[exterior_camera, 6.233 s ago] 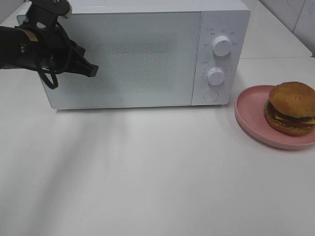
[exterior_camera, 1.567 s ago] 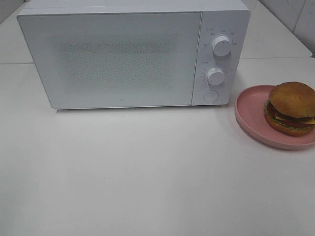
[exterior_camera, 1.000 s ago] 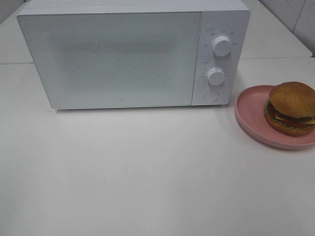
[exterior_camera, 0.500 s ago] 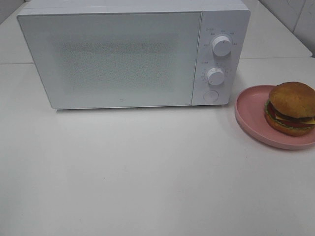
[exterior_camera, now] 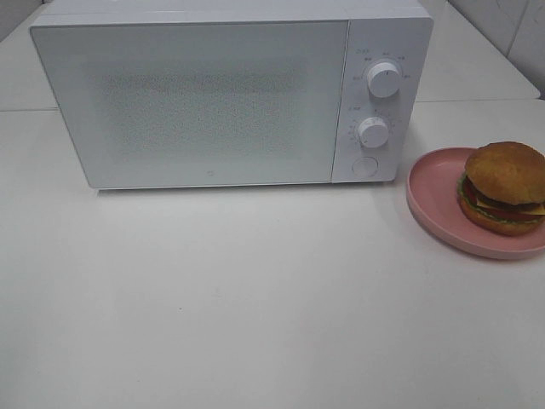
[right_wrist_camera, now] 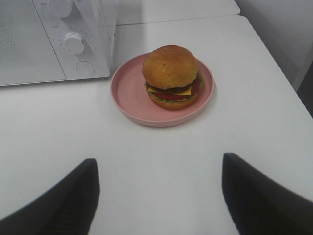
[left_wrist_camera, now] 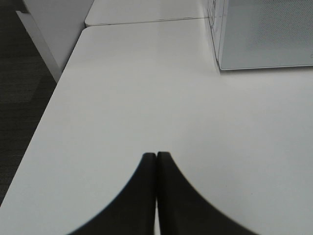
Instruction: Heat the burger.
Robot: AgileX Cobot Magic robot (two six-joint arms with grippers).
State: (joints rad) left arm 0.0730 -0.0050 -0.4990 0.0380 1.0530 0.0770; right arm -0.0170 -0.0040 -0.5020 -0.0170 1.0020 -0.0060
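The burger (exterior_camera: 505, 188) sits on a pink plate (exterior_camera: 436, 201) on the white counter (exterior_camera: 272, 307), just right of the closed microwave (exterior_camera: 230, 94), while the right gripper (right_wrist_camera: 159, 188) hovers spread wide, empty, and the left gripper (left_wrist_camera: 156, 164) is pressed together, empty.

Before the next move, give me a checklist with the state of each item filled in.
1. Microwave door shut, so it has to be opened first: not ok for loading yet.
2. Burger upright and whole on the pink plate: ok.
3. Right claw open wide and facing the burger, nothing between them: ok.
4. Left claw shut and empty, over bare table off the microwave's left end: ok.
5. Table in front of the microwave door free for the door to swing: ok.
6. Which way the door opens, and by which handle or button: cannot tell.
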